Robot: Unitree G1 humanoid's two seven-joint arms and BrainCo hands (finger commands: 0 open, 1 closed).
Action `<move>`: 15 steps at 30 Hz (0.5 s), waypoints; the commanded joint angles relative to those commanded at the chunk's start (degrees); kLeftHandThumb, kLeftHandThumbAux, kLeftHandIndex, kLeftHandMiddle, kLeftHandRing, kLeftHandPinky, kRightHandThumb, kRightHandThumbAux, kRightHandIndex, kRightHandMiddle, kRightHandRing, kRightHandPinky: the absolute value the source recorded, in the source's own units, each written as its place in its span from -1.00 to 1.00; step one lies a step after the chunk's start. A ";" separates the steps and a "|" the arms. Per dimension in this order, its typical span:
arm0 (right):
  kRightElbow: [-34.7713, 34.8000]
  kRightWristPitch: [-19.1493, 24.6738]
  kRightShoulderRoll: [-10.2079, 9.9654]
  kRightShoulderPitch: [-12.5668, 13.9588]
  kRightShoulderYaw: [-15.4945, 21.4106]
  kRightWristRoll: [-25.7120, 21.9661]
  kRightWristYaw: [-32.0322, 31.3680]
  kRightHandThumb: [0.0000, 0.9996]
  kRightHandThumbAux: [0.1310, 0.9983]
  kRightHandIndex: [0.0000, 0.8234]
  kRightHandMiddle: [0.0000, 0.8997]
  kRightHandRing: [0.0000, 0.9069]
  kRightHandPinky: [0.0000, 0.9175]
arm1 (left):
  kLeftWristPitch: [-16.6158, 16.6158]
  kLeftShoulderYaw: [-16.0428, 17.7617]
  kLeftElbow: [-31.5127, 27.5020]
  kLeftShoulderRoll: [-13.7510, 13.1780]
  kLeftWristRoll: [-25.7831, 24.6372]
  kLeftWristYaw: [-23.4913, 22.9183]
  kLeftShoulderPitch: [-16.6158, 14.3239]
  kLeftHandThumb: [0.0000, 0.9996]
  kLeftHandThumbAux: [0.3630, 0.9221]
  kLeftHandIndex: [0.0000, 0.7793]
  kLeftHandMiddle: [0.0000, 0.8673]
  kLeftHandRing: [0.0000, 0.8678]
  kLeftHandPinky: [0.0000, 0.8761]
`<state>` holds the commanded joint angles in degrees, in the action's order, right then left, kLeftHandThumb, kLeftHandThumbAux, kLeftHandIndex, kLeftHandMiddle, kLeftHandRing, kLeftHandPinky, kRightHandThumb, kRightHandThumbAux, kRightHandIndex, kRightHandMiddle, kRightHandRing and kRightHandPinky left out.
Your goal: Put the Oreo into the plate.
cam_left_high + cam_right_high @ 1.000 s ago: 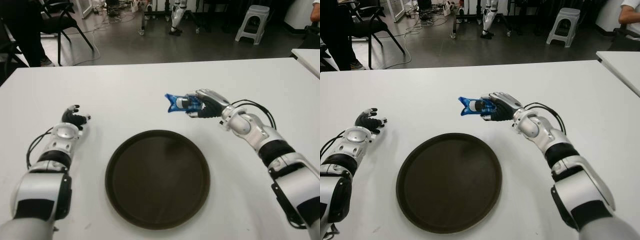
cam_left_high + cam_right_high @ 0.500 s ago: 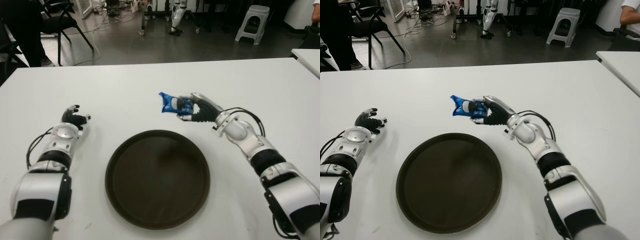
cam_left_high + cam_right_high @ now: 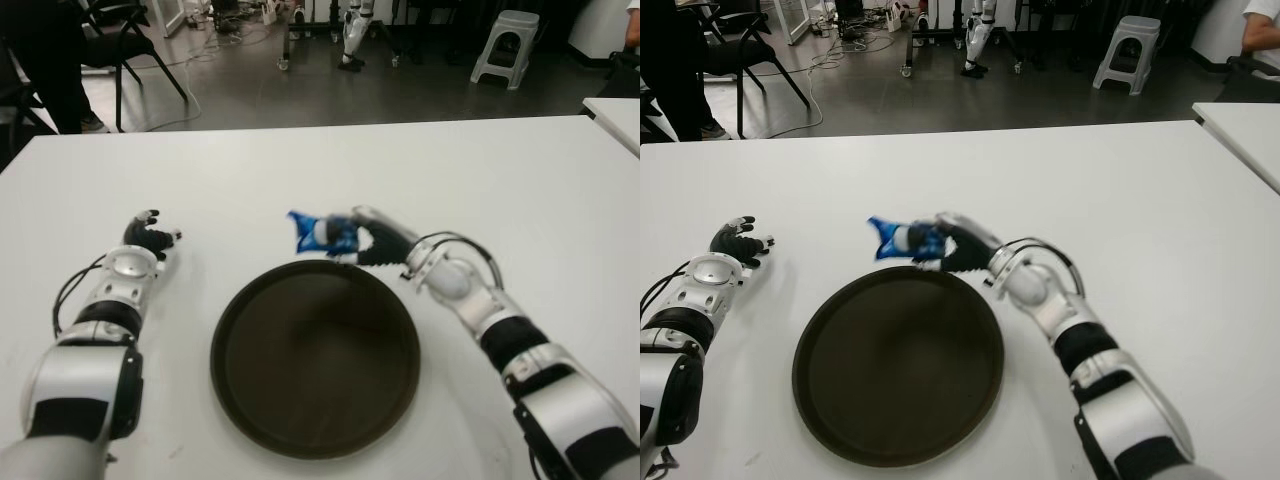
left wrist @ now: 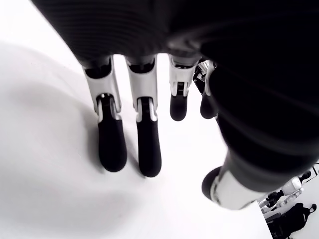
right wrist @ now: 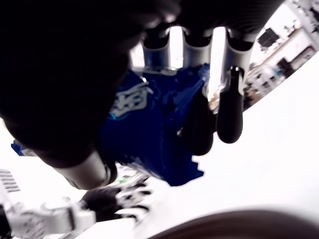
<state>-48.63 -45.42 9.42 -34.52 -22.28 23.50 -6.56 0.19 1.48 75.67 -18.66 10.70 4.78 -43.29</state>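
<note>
A white surface [image 3: 300,160] carries a round dark plate [image 3: 315,440] near the robot. The right hand [image 3: 372,243] is curled around a small blue Oreo packet [image 3: 318,232], holding it in the air just above the plate's far rim, the crimped end sticking out toward the robot's left. The packet looks light, crinkly and slick, with breakable biscuits inside, so a gentle grip across its middle seems wise. The left hand [image 3: 150,236] shows at the left, well apart from the plate, fingers relaxed and slightly curled, holding nothing.
</note>
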 joint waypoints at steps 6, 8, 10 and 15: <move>-0.03 -1.69 -0.54 0.66 -1.59 1.26 -0.56 0.38 0.39 0.06 0.81 0.79 0.73 | 0.09 -0.55 -0.08 0.00 0.31 0.02 -0.09 -0.71 0.53 -0.76 -0.73 -0.66 -0.63; -0.01 -1.85 -0.67 0.76 -2.08 1.78 -0.63 0.38 0.39 0.06 0.81 0.79 0.72 | 0.02 -0.55 -0.08 -0.01 0.20 0.02 -0.07 -0.70 0.52 -0.77 -0.73 -0.67 -0.64; 0.00 -1.83 -0.87 0.93 -2.68 2.39 -0.53 0.38 0.39 0.06 0.82 0.79 0.72 | -0.01 -0.54 -0.08 -0.01 0.10 0.00 -0.06 -0.68 0.50 -0.77 -0.73 -0.67 -0.65; 0.14 -1.68 -1.23 1.46 -3.62 3.54 -0.03 0.38 0.39 0.06 0.82 0.78 0.70 | 0.15 -0.56 -0.07 0.05 0.01 0.01 -0.13 -0.67 0.48 -0.77 -0.72 -0.67 -0.67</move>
<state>-48.49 -47.09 8.19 -33.06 -25.90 27.03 -6.59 0.33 0.92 75.60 -18.62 10.71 4.79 -43.42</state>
